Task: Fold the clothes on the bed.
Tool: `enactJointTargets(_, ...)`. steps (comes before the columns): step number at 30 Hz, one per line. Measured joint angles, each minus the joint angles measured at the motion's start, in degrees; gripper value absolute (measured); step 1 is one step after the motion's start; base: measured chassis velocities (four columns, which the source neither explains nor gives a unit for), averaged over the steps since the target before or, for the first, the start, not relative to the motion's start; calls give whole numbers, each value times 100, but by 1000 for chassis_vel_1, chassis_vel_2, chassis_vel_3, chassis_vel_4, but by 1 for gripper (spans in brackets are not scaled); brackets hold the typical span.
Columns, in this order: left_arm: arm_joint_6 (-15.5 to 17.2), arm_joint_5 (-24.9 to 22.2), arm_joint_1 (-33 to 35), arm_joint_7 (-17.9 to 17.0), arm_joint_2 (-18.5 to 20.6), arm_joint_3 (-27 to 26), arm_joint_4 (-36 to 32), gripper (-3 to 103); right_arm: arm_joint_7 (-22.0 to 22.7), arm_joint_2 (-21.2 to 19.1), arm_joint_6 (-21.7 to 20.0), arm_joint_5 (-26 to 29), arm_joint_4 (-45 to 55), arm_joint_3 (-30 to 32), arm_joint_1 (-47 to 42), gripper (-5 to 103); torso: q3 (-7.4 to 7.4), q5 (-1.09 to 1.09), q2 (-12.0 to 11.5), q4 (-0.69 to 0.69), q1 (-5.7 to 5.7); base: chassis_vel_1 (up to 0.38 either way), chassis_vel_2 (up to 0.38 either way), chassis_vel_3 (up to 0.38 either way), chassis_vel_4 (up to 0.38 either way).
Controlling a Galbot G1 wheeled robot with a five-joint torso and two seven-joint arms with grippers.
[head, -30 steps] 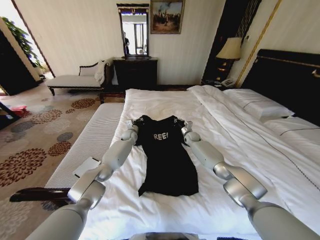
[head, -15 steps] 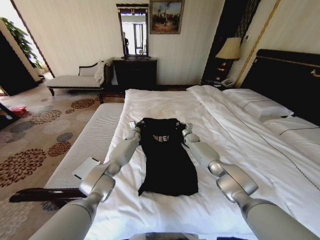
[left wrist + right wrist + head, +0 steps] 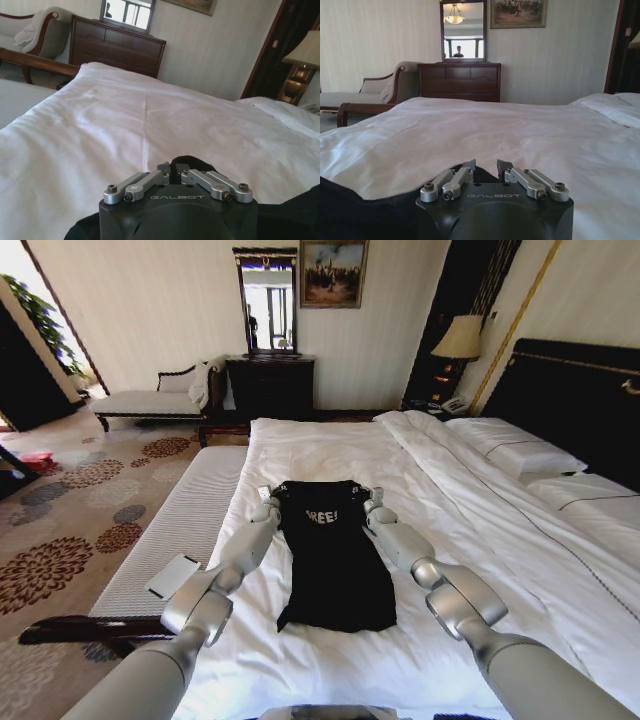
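The clothes are one black T-shirt (image 3: 335,560) with white lettering, lying flat and narrow on the white bed (image 3: 330,445), its sleeves tucked in. My left gripper (image 3: 266,496) sits at the shirt's far left shoulder corner and my right gripper (image 3: 372,496) at the far right one. In the left wrist view the left gripper (image 3: 173,171) is pinched on black fabric (image 3: 196,163). The right wrist view shows the right gripper (image 3: 486,166) letting go of the dark cloth (image 3: 360,210), which spreads under it.
A light padded bench (image 3: 190,500) runs along the bed's left side with a flat white item (image 3: 173,575) on it. Pillows (image 3: 525,455) and a dark headboard (image 3: 580,400) lie to the right. A dresser (image 3: 270,385), chaise (image 3: 150,400) and lamp (image 3: 460,340) stand beyond.
Both arms have moved down toward the bed. The shirt's top edge, bunched and raised a second ago, now lies drawn out flat between the grippers.
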Motion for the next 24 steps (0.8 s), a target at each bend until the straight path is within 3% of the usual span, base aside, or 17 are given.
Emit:
enactJointTargets(1,74,54,13,-17,-4,-1,-9,10,-9,-11,-44,7,33,-22,-6,33,0,1,0,0,0,0,0,0,0)
enactJointTargets(5,123,93,20,-34,27,10,-17,20,-56,-37,-98,16,56,-87,-11,44,0,1,0,2,0,0,0,0,0)
enactJointTargets(6,166,91,11,-37,50,15,-2,31,-68,-34,-111,16,16,-98,0,50,0,0,0,3,0,0,0,0,0)
enactJointTargets(7,193,85,4,-47,60,16,7,31,-68,-32,-112,18,5,-98,2,50,0,0,0,3,0,0,0,0,0)
enactJointTargets(10,342,25,-27,-67,102,45,34,42,-67,-57,-119,37,51,-103,-9,66,0,0,0,3,0,0,0,0,0)
enactJointTargets(11,342,25,-27,-67,102,45,34,42,-67,-57,-119,37,51,-103,-9,66,0,0,0,3,0,0,0,0,0)
enactJointTargets(13,418,36,-31,-187,134,58,18,53,-31,-126,-142,119,209,-119,-87,78,0,0,0,3,0,0,0,0,0)
enactJointTargets(15,470,69,-25,-278,155,68,-40,59,-17,-175,-155,147,291,-130,-137,78,0,0,0,2,0,0,0,0,0)
enactJointTargets(17,582,12,59,-394,273,197,-350,70,21,-291,-168,241,461,-137,-216,88,0,0,0,2,0,0,0,0,0)
enactJointTargets(19,603,-33,86,-396,313,254,-447,70,32,-330,-175,277,511,-137,-237,93,0,0,0,3,0,0,0,0,0)
enactJointTargets(20,655,-142,131,-405,389,413,-662,81,75,-490,-196,378,688,-134,-316,97,0,2,0,6,0,0,0,0,0)
enactJointTargets(24,747,-381,283,-455,590,759,-1290,91,186,-858,-270,600,1063,-122,-458,100,-1,-1,0,-6,0,0,0,0,0)
